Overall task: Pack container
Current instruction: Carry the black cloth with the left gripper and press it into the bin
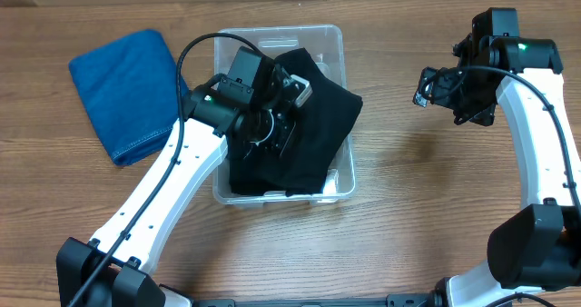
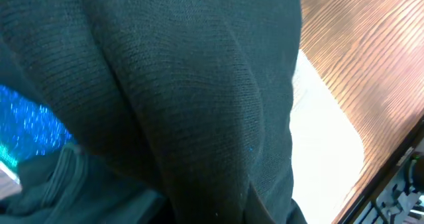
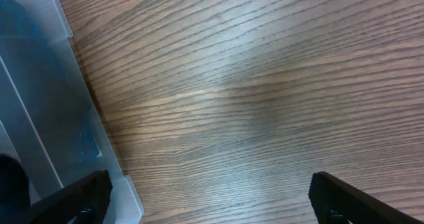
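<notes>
Left pincer [image 1: 278,128] amid black cloth [image 1: 332,116] in container [image 1: 329,34], nearly closed; right pincer [image 3: 209,197] wide, empty.

The left arm [image 1: 172,175] reached from the near-left base up and to the right, elbow low, its black wrist angled downward. The left gripper [image 1: 280,116] pointed down, and it was nearly closed. The right arm [image 1: 545,134] rose along the right side and bent left at the top. The right gripper [image 1: 425,85] faced downward, its fingers [image 3: 79,199] spread wide with nothing between them.
</notes>
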{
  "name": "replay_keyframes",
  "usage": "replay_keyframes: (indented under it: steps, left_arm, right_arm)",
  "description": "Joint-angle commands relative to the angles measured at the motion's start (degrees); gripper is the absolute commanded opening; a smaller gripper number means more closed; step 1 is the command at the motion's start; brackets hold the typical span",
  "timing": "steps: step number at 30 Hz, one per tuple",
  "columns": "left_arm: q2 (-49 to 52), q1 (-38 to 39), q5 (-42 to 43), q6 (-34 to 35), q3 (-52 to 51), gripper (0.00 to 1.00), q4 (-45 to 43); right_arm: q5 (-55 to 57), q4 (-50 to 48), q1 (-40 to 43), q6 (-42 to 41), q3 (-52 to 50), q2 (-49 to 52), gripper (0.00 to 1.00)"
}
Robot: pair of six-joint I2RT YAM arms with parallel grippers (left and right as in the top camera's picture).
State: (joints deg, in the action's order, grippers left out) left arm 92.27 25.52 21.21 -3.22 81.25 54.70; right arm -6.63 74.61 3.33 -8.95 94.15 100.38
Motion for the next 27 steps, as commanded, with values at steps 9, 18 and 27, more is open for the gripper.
replay_keyframes:
  steps: [9, 18, 27]
  left_arm:
    - [0.24, 0.24, -4.09, 0.17, 0.44, 0.08, 6.36]
    - [5.84, 0.28, -9.29, -4.52, 0.33, 0.08, 7.39]
    - [8.83, 0.09, -20.04, -2.67, 0.48, 0.75, 5.25]
  right_arm:
    - [-0.04, 0.11, -0.15, 0.39, -0.07, -0.07, 1.0]
    - [-0.02, 0.09, -0.15, 0.39, -0.07, -0.07, 1.0]
    - [0.0, 0.09, -0.15, 0.39, -0.07, -0.07, 1.0]
